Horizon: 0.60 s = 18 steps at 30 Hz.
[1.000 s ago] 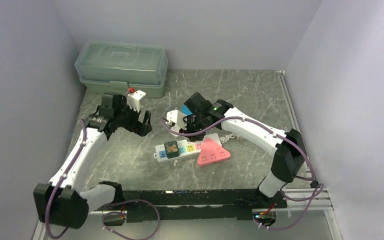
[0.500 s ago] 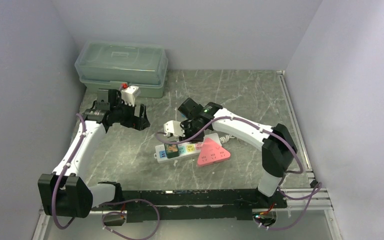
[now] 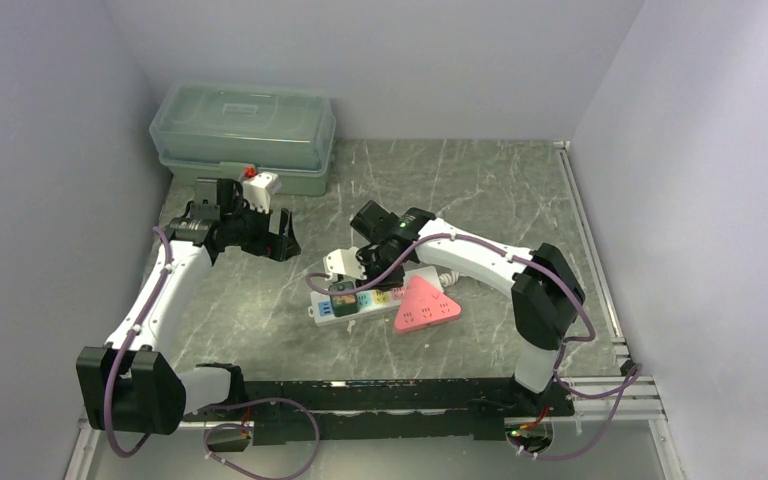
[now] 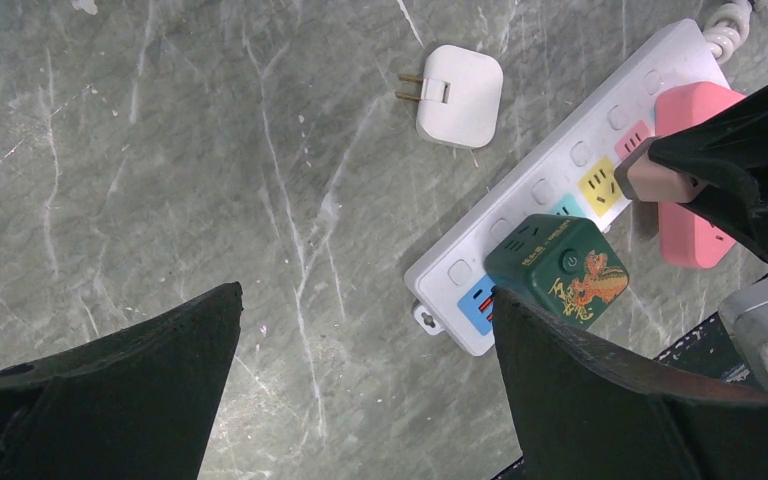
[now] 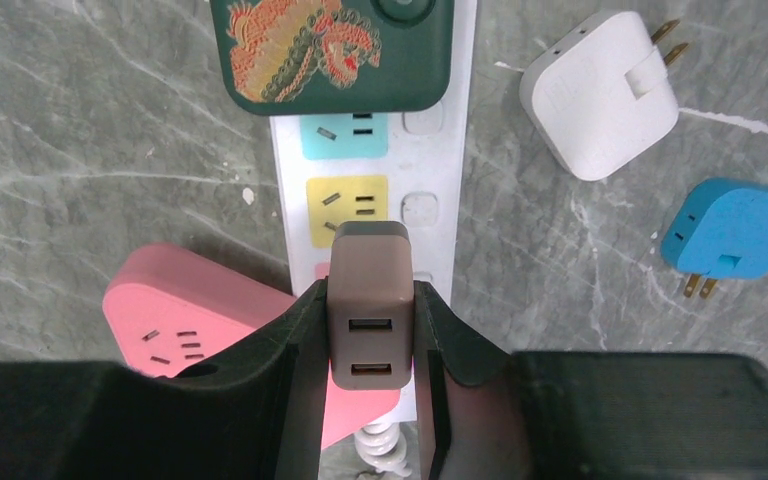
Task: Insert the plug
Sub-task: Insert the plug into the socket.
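Right wrist: hand (image 5: 370, 288) clamps plug (image 5: 370, 320); cube (image 5: 331, 55) bears dragon (image 5: 300, 50).

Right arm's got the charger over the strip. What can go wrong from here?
1. The charger in the right end effector is close beside the pink adapter and may snag on it. Its prongs are hidden, so alignment is unchecked.
2. Nothing holds the strip. The left end effector is open and apart, so a push may slide it.

I count one power strip (image 5: 450, 160), one storage box (image 3: 243, 135), and five plugs: green cube (image 5: 330, 50), pink triangle (image 5: 190, 320), white plug (image 5: 598, 95), blue plug (image 5: 725, 228), brown charger (image 5: 370, 290).
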Motion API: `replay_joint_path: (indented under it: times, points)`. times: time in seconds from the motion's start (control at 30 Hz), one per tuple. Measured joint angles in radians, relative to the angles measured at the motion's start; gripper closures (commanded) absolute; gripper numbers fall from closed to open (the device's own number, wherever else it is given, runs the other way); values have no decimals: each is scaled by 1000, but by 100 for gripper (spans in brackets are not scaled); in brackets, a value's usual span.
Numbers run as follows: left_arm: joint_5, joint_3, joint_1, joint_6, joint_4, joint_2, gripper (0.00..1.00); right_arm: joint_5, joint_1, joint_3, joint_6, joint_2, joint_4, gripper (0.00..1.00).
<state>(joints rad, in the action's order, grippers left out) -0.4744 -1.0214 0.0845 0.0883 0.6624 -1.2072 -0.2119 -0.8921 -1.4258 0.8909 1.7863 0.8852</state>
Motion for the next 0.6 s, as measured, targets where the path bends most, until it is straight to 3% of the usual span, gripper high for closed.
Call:
replay_joint_path:
  times: [0.6]
  points:
    - [-3, 0, -1, 0, 0, -6, 0, -29, -2, 64, 23, 0, -130, 100]
